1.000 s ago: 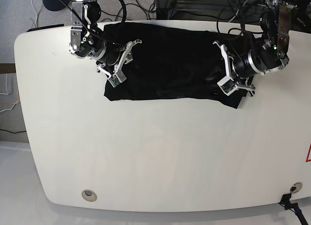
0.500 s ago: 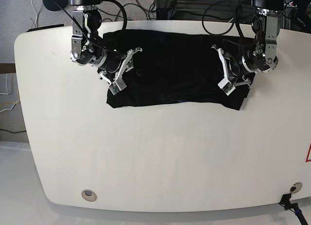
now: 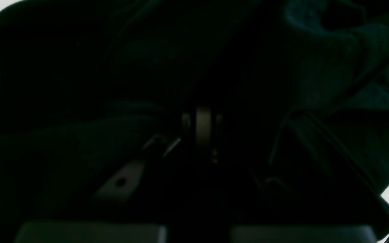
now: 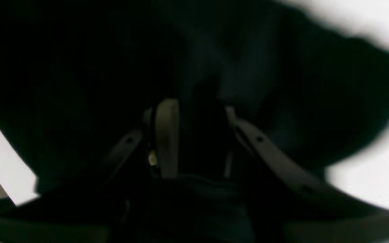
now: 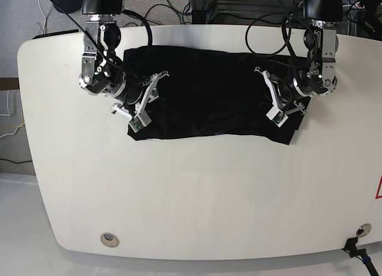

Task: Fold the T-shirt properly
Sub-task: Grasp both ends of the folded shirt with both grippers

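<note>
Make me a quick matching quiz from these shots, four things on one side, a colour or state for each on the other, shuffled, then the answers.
Things:
1. T-shirt
2. table
3. left gripper
4. right gripper

Colour or state:
A. white
B. jaws apart, over the cloth
C. black
D. jaws shut, cloth bunched around them

Pairs: 1-C, 2-A, 3-D, 4-B
</note>
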{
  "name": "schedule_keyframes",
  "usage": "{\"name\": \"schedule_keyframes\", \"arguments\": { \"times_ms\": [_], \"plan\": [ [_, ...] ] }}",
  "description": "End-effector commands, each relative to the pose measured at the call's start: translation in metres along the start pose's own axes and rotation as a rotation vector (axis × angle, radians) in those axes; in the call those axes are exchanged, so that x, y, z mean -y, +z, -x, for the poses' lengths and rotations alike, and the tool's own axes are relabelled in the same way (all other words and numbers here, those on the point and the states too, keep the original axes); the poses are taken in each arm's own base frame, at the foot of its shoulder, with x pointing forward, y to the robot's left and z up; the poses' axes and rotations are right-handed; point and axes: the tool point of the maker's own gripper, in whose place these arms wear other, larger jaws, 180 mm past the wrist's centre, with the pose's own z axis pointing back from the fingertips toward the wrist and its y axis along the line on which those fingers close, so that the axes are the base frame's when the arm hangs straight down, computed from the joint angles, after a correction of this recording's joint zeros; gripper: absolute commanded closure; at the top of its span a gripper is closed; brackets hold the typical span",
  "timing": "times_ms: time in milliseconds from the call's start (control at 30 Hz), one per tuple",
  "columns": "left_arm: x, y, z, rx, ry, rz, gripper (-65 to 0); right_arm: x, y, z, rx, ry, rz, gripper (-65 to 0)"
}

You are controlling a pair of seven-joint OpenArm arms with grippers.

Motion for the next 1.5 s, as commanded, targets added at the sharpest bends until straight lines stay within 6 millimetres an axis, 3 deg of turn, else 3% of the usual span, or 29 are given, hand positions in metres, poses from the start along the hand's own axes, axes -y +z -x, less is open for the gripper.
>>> {"name": "schedule_keyframes", "arguments": {
  "times_ms": [0,100,200,367,600,733,933,1167,1233,1467],
  "plan": [
    [-0.003,0.001,0.009,-0.054,-0.015,-0.017,0.0,0.010,0.026,-0.043,0.130,0.003,0.075,-23.0],
    [-0.003,0.001,0.009,-0.054,-0.015,-0.017,0.0,0.028,0.046,-0.047,0.170,-0.040,0.153,-38.1],
    [-0.004,0.001,0.009,-0.054,-0.015,-0.019,0.0,0.040,0.055,-0.028,0.140,-0.082,0.191,-51.3],
    [-0.002,0.007,-0.007,-0.020,-0.055,-0.029,0.0,0.068,0.072,0.009,0.103,-0.193,0.273,-51.7],
    [-0.001,0.009,-0.012,-0.009,-0.067,-0.033,0.0,0.087,0.066,0.059,0.079,-0.400,0.253,-51.7],
    [-0.001,0.009,-0.011,-0.011,-0.067,-0.032,0.0,0.078,0.061,0.057,0.102,-0.416,0.213,-51.7],
    [0.001,0.009,-0.006,-0.020,-0.061,-0.028,0.0,0.040,0.034,0.051,0.109,-0.437,0.113,-51.7],
    [0.001,0.009,-0.005,-0.021,-0.060,-0.027,0.0,0.034,0.027,0.040,0.135,-0.446,0.095,-51.7],
    [0.001,0.009,-0.005,-0.021,-0.060,-0.027,0.0,0.035,0.026,0.036,0.142,-0.442,0.094,-48.8],
    [0.003,0.010,-0.011,-0.006,-0.071,-0.029,0.0,0.028,0.020,0.034,0.134,-0.428,0.071,-22.8]
  ]
}}
